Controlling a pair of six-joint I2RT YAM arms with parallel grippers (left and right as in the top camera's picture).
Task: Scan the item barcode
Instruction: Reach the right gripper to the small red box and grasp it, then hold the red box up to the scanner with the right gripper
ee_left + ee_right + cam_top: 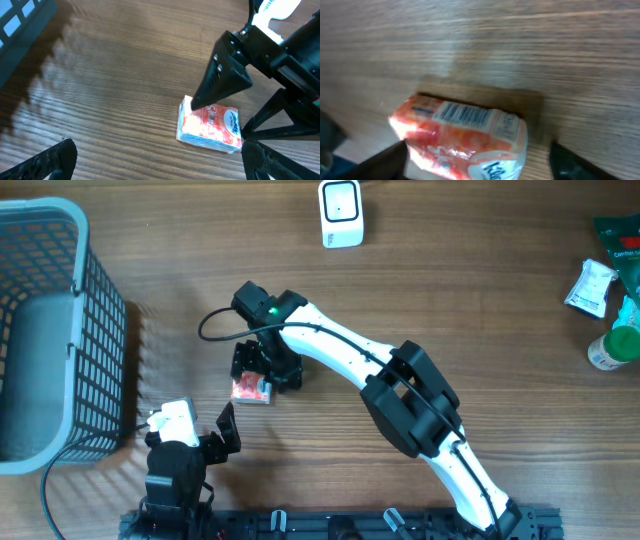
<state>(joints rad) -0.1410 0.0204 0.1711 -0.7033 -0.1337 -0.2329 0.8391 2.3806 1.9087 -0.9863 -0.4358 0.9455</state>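
The item is a small orange and white tissue pack (252, 388) lying flat on the wooden table. Its barcode (462, 114) shows on the side facing the right wrist camera. My right gripper (262, 368) is lowered over the pack, open, with one finger on each side (480, 162). The left wrist view shows the same pack (210, 125) under the black fingers (222, 75) of the right gripper. My left gripper (205, 435) rests near the front edge, open and holding nothing (160, 165), a little short of the pack. A white scanner (341, 212) stands at the back centre.
A grey wire basket (60, 330) fills the left side, close to my left arm. Packets and a green-capped bottle (612, 345) lie at the far right edge. The right arm (400, 390) stretches diagonally across the middle of the table.
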